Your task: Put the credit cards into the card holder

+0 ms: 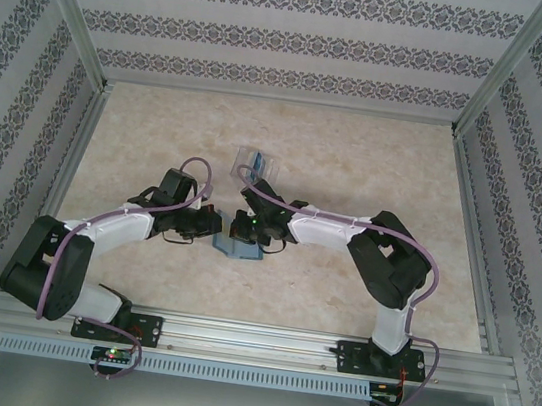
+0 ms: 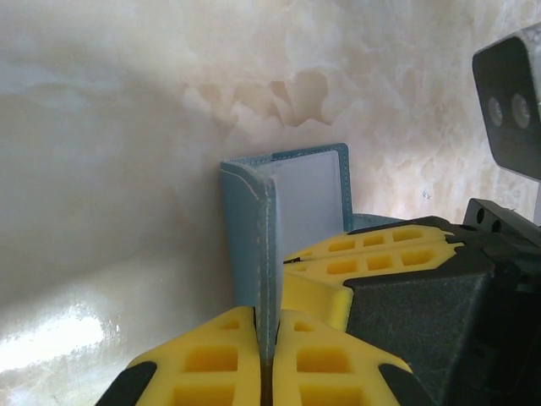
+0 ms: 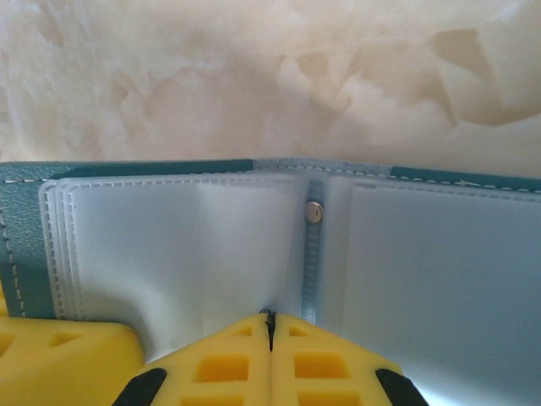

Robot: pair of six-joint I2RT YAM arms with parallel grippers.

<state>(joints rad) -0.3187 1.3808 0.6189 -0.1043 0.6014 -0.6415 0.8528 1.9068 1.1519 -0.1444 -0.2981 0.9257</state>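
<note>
Our left gripper (image 2: pixel 267 338) is clamped on the cover edge of the blue-grey stitched folding wallet (image 2: pixel 245 220). Our right gripper (image 3: pixel 270 326) seems pinched shut on its clear plastic sleeve (image 3: pixel 169 245). The clear plastic card holder (image 1: pixel 252 162) sits nearby on the marbled table (image 1: pixel 377 167).

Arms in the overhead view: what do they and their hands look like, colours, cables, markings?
The left arm and right arm: white shells, black joints, a lilac cable along each. The left hand and right hand: yellow fingers with square recesses on black bodies.
</note>
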